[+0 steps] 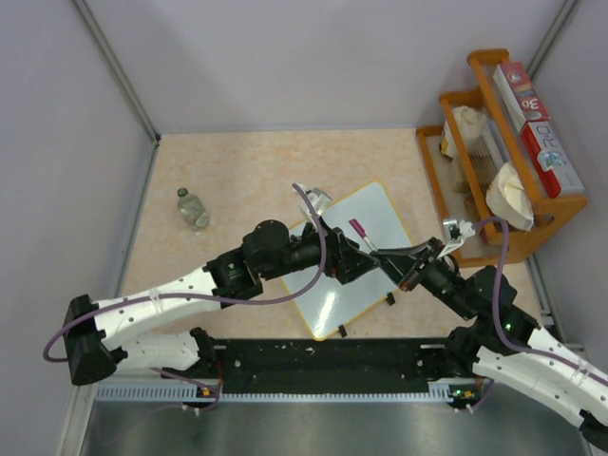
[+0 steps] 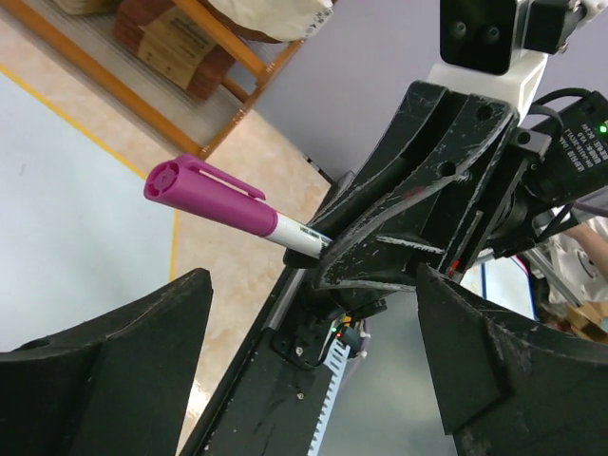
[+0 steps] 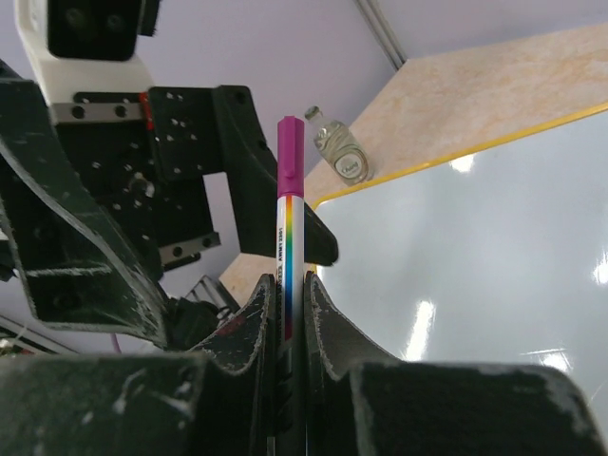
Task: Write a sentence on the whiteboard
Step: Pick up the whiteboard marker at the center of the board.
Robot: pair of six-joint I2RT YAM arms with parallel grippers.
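Observation:
The whiteboard lies tilted in the middle of the table, white with a yellow rim; no sentence is in view on it. My right gripper is shut on a marker with a white rainbow-striped barrel, and its purple cap is still on. The marker lies nearly level between the right gripper's fingers, above the whiteboard. My left gripper is wide open with nothing between its fingers. It faces the capped end from close by, without touching it. Over the board, the left gripper meets the right one.
A small clear bottle stands on the table to the left, also seen in the right wrist view as the bottle. A wooden rack with boxes and bags stands at the right edge. A black base rail runs along the near edge.

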